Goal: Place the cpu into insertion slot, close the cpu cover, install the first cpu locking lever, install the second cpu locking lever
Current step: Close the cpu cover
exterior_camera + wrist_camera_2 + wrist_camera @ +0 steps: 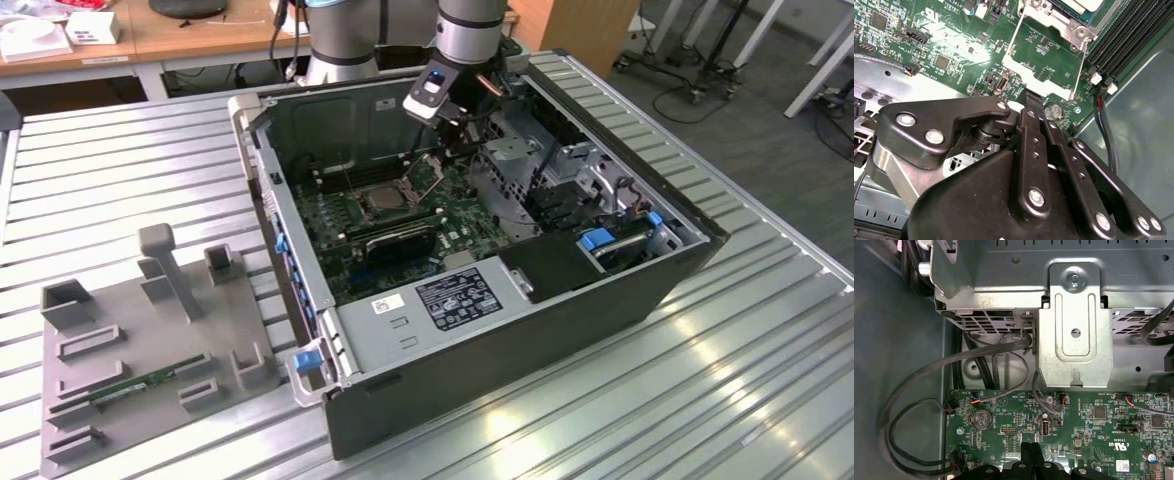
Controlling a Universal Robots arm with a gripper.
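The cpu [379,200] lies flat in its socket on the green motherboard inside the open computer case; in the second wrist view a corner of its pale face [1083,5] shows. The cpu cover [1024,75], a thin silvery frame with a cut-out centre, stands swung up off the socket, and the board shows through it. Thin wire levers [1082,65] run along the frame's sides. My gripper [449,152] reaches down into the case beside the socket. Its black fingers [1032,107] are shut together, tips right at the cover's free edge [1046,93]; whether they touch it I cannot tell.
Black memory slots [1134,30] run beside the socket. A metal drive bracket [1074,325] and looping cables [914,390] crowd the case wall, with a coin battery [982,417] close to the fingertips. Outside the case, a grey fixture [147,340] holds a green memory stick [140,385].
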